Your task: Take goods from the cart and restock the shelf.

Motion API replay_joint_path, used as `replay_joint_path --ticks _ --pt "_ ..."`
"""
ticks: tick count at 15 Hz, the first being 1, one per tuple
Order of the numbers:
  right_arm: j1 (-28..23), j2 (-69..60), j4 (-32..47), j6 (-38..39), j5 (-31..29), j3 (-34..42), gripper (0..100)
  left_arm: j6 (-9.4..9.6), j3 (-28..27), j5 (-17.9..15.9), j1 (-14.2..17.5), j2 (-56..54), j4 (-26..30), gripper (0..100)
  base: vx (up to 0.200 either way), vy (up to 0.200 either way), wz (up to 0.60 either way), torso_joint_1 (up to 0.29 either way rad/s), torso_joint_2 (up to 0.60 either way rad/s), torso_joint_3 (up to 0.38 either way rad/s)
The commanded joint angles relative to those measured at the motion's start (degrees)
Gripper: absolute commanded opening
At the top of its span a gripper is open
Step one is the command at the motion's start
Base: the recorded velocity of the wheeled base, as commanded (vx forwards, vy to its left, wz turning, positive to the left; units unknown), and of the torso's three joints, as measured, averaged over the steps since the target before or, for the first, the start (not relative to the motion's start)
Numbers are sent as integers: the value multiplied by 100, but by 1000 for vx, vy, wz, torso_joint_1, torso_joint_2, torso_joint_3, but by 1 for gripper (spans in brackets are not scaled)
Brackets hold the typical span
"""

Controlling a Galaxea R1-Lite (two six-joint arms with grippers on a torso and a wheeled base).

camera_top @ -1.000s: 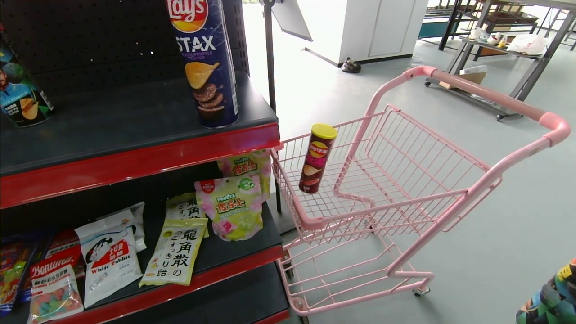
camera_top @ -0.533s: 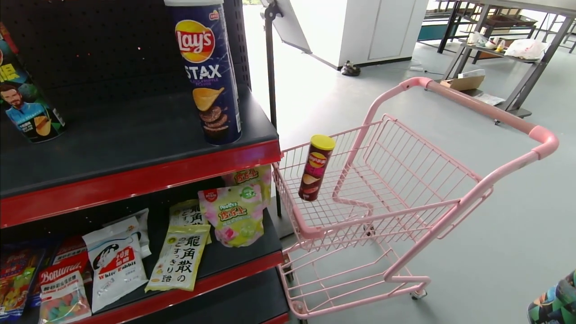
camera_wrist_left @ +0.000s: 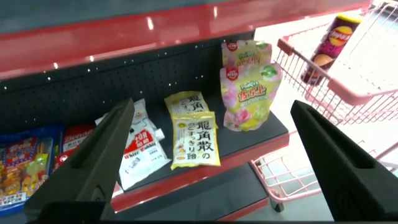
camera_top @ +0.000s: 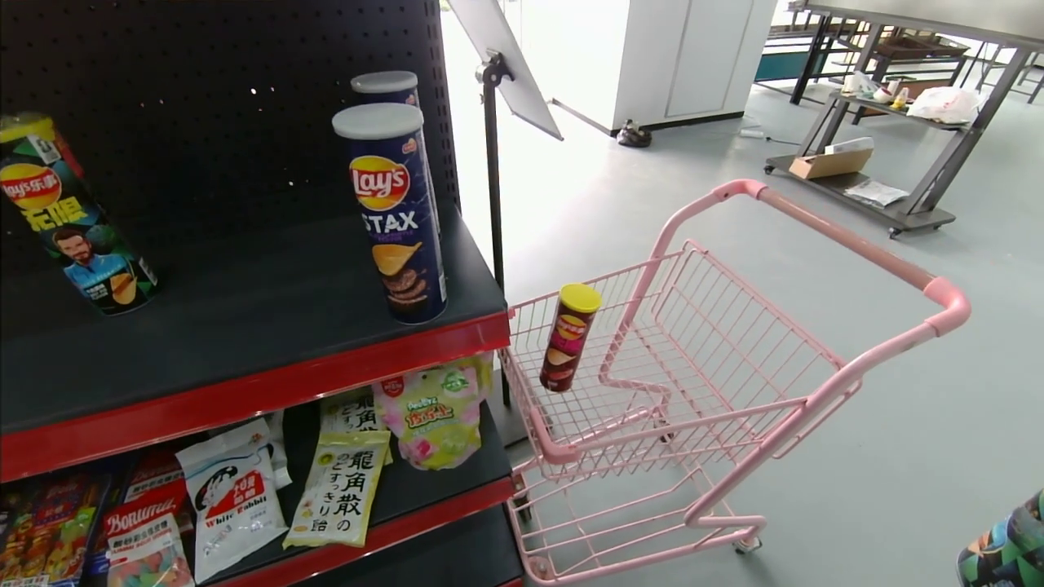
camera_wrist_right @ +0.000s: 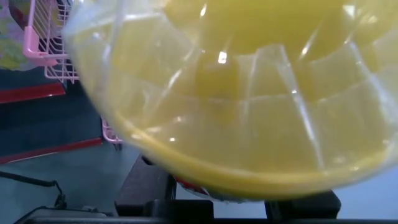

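The right gripper [camera_wrist_right: 224, 202] pinches a yellow-lidded chip can [camera_wrist_right: 236, 93], held low at the robot's right, likely bound for the top shelf [camera_top: 245, 383], where a matching can [camera_top: 77, 220] and blue tubes [camera_top: 395, 220] stand upright. The left gripper [camera_wrist_left: 211, 106] is spread and empty, facing the snack bags [camera_wrist_left: 196, 140]. A maroon chip can [camera_top: 569, 336] leans in the pink cart [camera_top: 816, 391], beside the shelf

Head overlooks shelf [camera_top: 245, 326] and cart [camera_top: 824, 231]; left wrist shares both, nearer; right close-up

Maroon can [camera_top: 569, 337] leans, seemingly, in pink cart [camera_top: 942, 297].
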Motion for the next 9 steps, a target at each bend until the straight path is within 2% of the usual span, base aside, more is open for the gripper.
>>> replay_joint_path --ticks 1,4,8,9 --pt "2 25 1 -2 0 12 0 0 1 0 1 5 -1 100 0 0 0 198 -588 -383" --pt "2 25 1 -2 0 12 0 0 1 0 1 5 -1 100 0 0 0 217 -559 -347" --pt "-7 192 -7 7 9 12 0 0 1 0 1 5 -1 100 0 0 0 163 -408 -243" --pt "-7 263 -34 7 0 12 0 0 1 0 1 5 -1 100 0 0 600 105 -271 -134"
